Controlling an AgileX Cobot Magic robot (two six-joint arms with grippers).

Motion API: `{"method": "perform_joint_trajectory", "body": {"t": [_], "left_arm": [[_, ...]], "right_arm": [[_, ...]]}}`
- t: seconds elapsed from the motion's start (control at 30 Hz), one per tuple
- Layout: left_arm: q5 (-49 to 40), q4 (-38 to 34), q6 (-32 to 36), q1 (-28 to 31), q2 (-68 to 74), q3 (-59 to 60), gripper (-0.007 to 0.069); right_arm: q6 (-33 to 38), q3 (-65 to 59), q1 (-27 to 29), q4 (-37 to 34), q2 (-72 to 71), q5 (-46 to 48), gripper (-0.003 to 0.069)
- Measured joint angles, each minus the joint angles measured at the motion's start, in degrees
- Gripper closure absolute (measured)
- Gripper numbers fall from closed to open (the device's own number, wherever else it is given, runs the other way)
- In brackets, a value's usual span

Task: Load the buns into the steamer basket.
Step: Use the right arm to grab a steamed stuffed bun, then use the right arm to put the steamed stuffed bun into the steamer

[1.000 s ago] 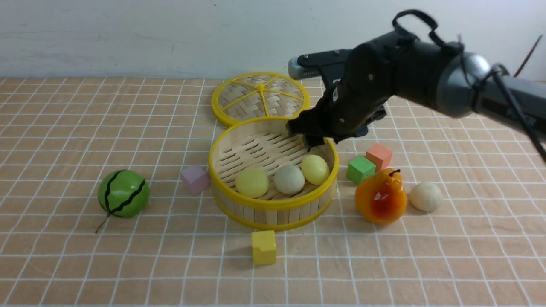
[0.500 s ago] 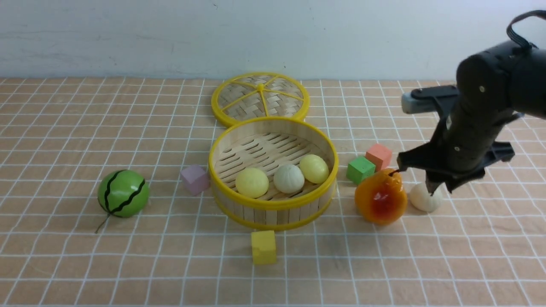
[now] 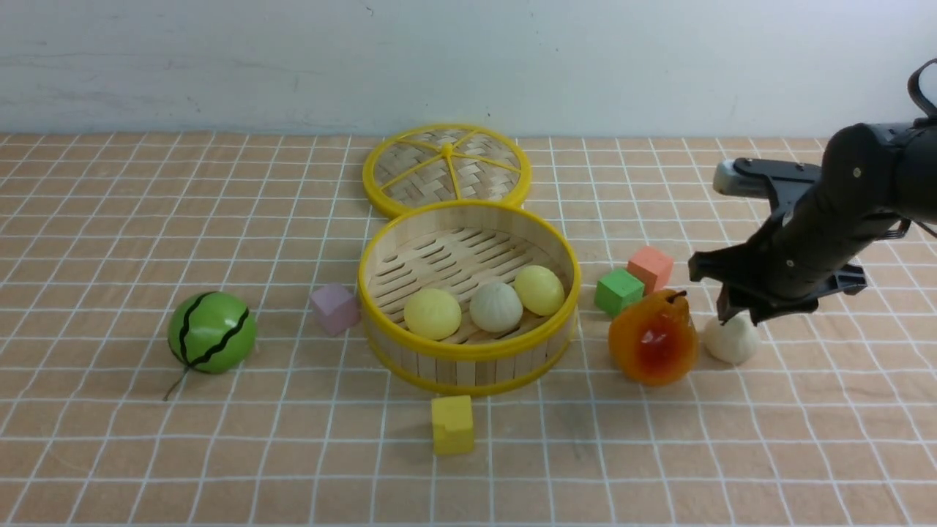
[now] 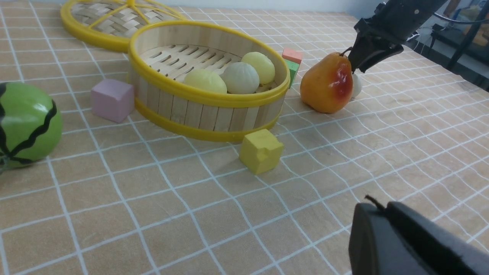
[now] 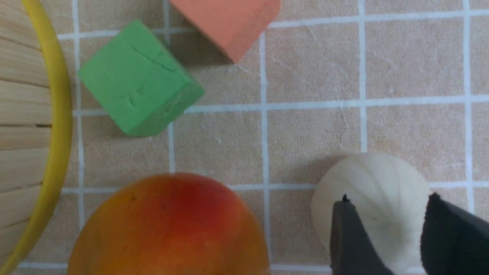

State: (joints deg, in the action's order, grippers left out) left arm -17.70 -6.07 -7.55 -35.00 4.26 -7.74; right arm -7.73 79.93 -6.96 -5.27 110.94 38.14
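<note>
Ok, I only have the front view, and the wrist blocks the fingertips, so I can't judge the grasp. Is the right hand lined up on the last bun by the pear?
Observer: Yes. The right wrist view shows the right hand straddling the off-white bun, one finger either side of its pleated top.
Operator: Is the pear crowding that grasp?
Observer: No. From above, a strip of tablecloth separates the pear from the bun, and the nearer finger sits clear of the pear.
</note>
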Motion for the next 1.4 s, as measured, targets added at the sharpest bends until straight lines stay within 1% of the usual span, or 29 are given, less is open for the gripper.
{"method": "perform_joint_trajectory", "body": {"t": [0.2,0.27,0.33,0.4,0.43,0.47,0.5,0.53,0.67,0.77,0.83,0.93,0.97,1.0,1.03,1.07,1.17,1.33,1.4], "left_arm": [[0.0,0.0,0.0,0.0,0.0,0.0,0.0597],[0.0,0.0,0.0,0.0,0.0,0.0,0.0597],[0.0,0.0,0.0,0.0,0.0,0.0,0.0597],[0.0,0.0,0.0,0.0,0.0,0.0,0.0597],[0.0,0.0,0.0,0.0,0.0,0.0,0.0596],[0.0,0.0,0.0,0.0,0.0,0.0,0.0596],[0.0,0.0,0.0,0.0,0.0,0.0,0.0596],[0.0,0.0,0.0,0.0,0.0,0.0,0.0595],[0.0,0.0,0.0,0.0,0.0,0.0,0.0587],[0.0,0.0,0.0,0.0,0.0,0.0,0.0585],[0.0,0.0,0.0,0.0,0.0,0.0,0.0585],[-0.1,0.0,0.0,0.0,0.0,0.0,0.0579],[-0.1,0.0,0.0,0.0,0.0,0.0,0.0578],[-0.1,0.0,0.0,0.0,0.0,0.0,0.0578],[-0.1,0.0,0.0,0.0,0.0,0.0,0.0576],[-0.1,0.0,0.0,0.0,0.0,0.0,0.0576],[-0.1,0.0,0.0,0.0,0.0,0.0,0.0576],[-0.1,0.0,0.0,0.0,0.0,0.0,0.0571],[-0.1,0.0,0.0,0.0,0.0,0.0,0.057]], "right_arm": [[0.3,0.0,0.0,1.8,2.7,-3.0,0.0389],[0.5,0.0,0.0,2.9,3.1,-3.4,0.0417],[0.8,0.0,0.0,3.3,3.1,-3.5,0.0452],[1.6,0.0,0.0,3.5,3.1,-3.5,0.0514],[2.5,0.0,0.0,3.5,2.9,-3.1,0.0569],[2.6,0.0,0.0,3.5,2.8,-3.1,0.0578],[3.2,0.0,0.0,3.5,2.1,-2.6,0.0634],[3.5,0.0,0.0,3.5,1.5,-2.3,0.0648],[4.3,-0.1,-0.3,2.6,-3.1,-1.3,0.0653],[5.8,0.1,-2.3,0.8,-7.9,-1.5,0.0653],[7.7,1.0,-4.6,-1.2,-10.2,-1.5,0.0653],[11.0,4.2,-10.3,-6.0,-10.4,-2.4,0.0652],[11.5,4.9,-11.0,-6.7,-10.2,-2.5,0.0652],[12.4,5.7,-12.0,-8.0,-9.5,-2.8,0.0651],[13.9,7.7,-14.4,-9.9,-7.7,-3.4,0.065],[14.3,8.3,-14.7,-10.5,-7.4,-3.5,0.065],[16.1,14.4,-18.5,-13.8,-0.3,-5.4,0.0648],[16.3,21.4,-20.5,-14.8,9.7,-9.1,0.0638],[16.3,23.3,-20.8,-14.8,13.1,-10.9,0.0622]]}}
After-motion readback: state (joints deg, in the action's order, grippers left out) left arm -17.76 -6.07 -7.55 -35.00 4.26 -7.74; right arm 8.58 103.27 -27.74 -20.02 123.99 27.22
